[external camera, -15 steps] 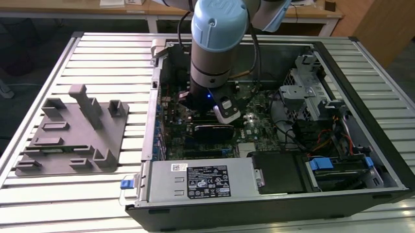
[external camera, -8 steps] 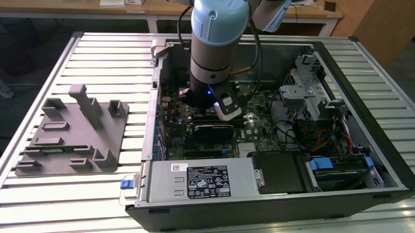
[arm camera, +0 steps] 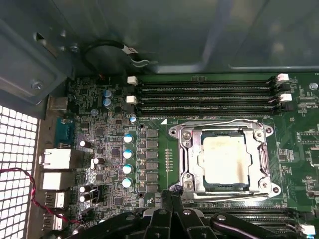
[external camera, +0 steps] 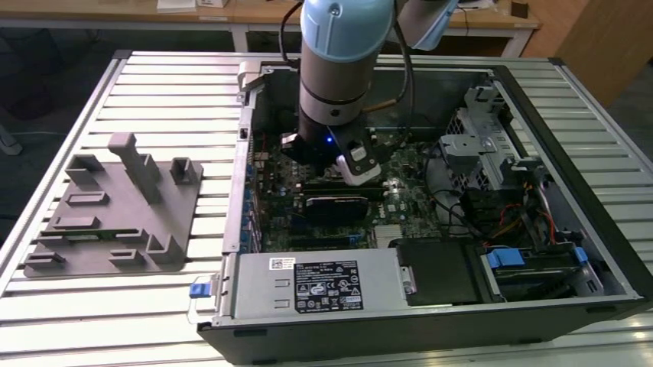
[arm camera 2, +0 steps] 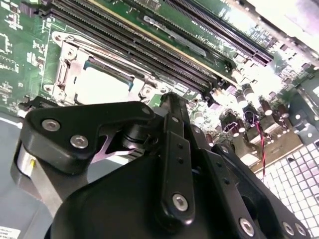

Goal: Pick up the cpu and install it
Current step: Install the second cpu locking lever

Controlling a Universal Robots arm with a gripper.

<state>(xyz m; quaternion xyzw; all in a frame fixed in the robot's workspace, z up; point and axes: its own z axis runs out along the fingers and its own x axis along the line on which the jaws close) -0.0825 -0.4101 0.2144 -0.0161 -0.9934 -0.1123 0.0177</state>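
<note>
- The arm reaches down into an open computer case that lies on a slatted metal bench.
- The end effector hangs low over the green motherboard, its black linkage showing in both wrist views; its fingertips appear drawn together with nothing between them.
- The cpu lies flat in the metal-framed socket on the motherboard, its shiny top facing up, just ahead of the end effector's tip and apart from it.
- In the second wrist view the same cpu shows as a pale square inside the socket frame, just beyond the end effector.
- Past the socket, farther from the end effector, run long black memory slots with white clips at their ends.
- To one side of the end effector stand a row of small blue-topped capacitors and the rear port blocks, with a thin red and black wire beside them.
- In the exterior view a grey tray with upright blocks rests on the bench, well apart from the end effector, on the exterior view's left of the case.
</note>
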